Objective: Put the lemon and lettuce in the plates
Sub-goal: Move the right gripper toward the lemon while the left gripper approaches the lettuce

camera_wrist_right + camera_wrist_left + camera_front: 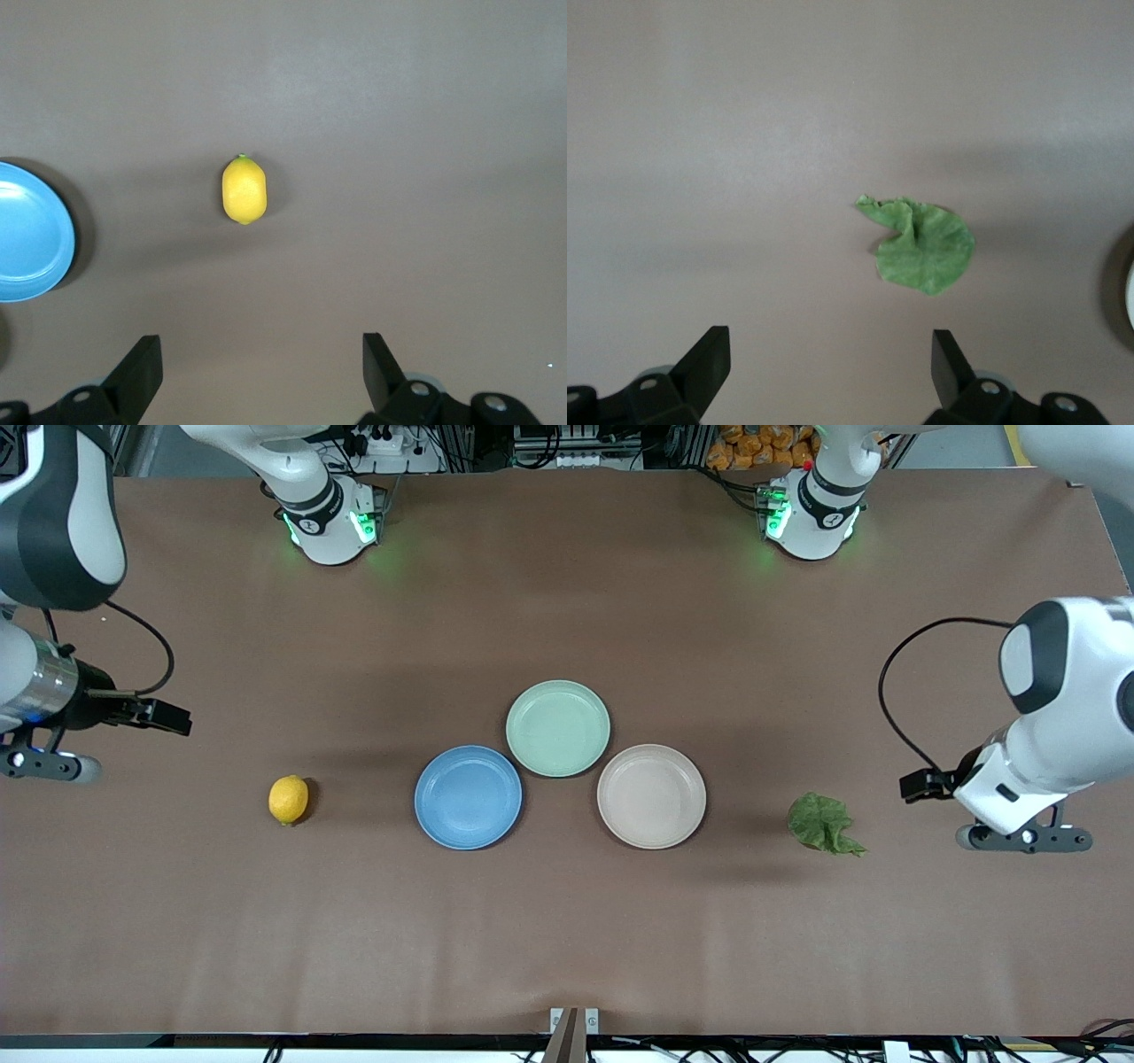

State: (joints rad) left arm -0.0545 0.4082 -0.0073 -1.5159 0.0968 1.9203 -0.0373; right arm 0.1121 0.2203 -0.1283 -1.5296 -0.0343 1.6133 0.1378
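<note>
Lemon (289, 799) and lettuce (824, 825) lie on the counter (567, 921), flanking the empty blue plate (468, 797) and cream plate (651, 795). Each item sits toward its nearer arm: right hand (261, 372) above the lemon, left hand (831, 367) above the lettuce, both with fingers apart, nothing held.

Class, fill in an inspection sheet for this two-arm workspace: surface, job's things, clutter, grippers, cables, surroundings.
Surface: brown table, bare between items.
Job's things: lemon on the table toward the right arm's end; lettuce toward the left arm's end; blue plate and cream plate side by side, nothing in them.
Clutter: mint-green plate, farther from the camera than the other two.
Grippers: left gripper open, above the table near the lettuce; right gripper open, near the lemon.
Cables: black cable looping at the left arm's wrist.
Surroundings: equipment past the table edge.
</note>
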